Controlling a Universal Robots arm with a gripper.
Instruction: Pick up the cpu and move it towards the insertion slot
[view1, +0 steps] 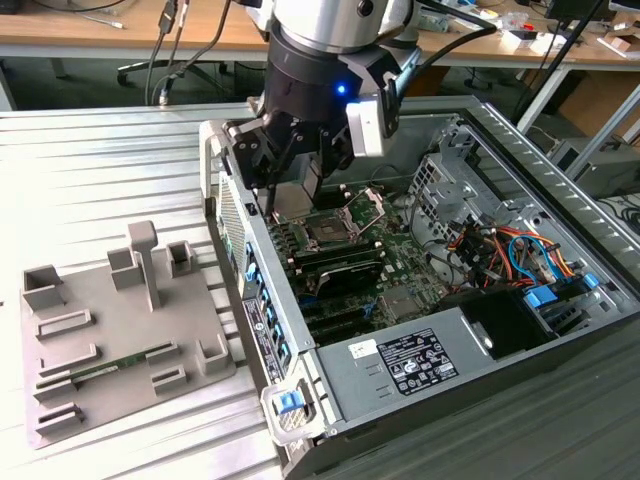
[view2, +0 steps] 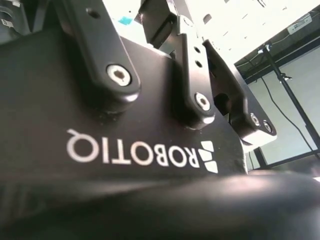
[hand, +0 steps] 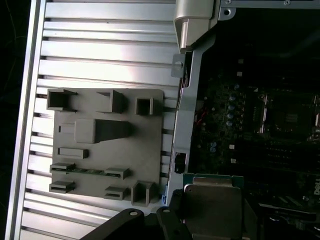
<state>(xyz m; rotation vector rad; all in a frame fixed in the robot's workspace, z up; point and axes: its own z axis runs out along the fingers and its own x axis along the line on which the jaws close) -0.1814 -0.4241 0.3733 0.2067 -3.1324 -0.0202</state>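
Note:
In the exterior view my gripper (view1: 303, 182) hangs inside the open computer case, over the rear of the motherboard. It is shut on the cpu (view1: 318, 187), a small flat square chip. The first wrist view shows the cpu (hand: 212, 209) close up, silver top with a green rim, beside the black fingers (hand: 167, 221). The insertion slot (view1: 328, 233) lies just below and in front of the gripper, its dark centre exposed and its silver bracket (view1: 371, 206) hinged up. In the first wrist view the insertion slot (hand: 290, 117) sits a short way from the held chip.
A grey plastic tray (view1: 120, 330) with raised blocks lies on the ribbed metal table at the exterior view's left, also in the first wrist view (hand: 107, 145). The case wall (view1: 245, 260) stands between tray and motherboard. Cables and a drive cage (view1: 500, 250) crowd the case's right side.

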